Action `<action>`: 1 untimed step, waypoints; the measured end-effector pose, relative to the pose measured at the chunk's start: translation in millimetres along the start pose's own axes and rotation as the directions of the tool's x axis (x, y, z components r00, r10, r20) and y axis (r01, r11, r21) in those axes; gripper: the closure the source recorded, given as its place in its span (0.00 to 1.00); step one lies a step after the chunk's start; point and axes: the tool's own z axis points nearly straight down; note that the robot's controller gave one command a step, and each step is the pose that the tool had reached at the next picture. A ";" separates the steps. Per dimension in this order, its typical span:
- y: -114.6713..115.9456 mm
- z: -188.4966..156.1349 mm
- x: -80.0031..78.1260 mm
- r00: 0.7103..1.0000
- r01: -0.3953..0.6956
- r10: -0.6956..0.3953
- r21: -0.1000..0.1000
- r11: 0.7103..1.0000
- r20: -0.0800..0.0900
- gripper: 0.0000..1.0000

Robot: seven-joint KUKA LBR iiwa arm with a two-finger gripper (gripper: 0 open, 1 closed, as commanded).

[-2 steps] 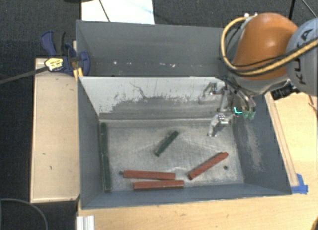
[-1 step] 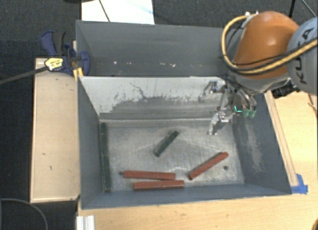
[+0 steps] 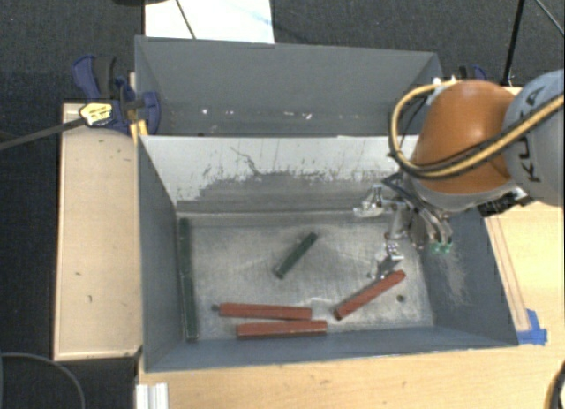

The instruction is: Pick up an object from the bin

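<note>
My gripper (image 3: 389,266) hangs low at the right side of the bin, its fingertips just above the upper right end of a reddish-brown stick (image 3: 369,295) that lies slanted on the floor. Nothing shows between the fingers. A short dark green block (image 3: 295,255) lies tilted near the middle, left of the gripper. Two long reddish-brown sticks (image 3: 265,311) (image 3: 281,329) lie side by side along the front wall.
A long dark green bar (image 3: 185,277) lies along the left wall of the bin. The arm with its orange cover reaches in over the right rim.
</note>
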 end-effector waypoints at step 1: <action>-0.2 60.6 13.3 0.999 -0.033 0.033 0.000 0.999 -0.001 0.00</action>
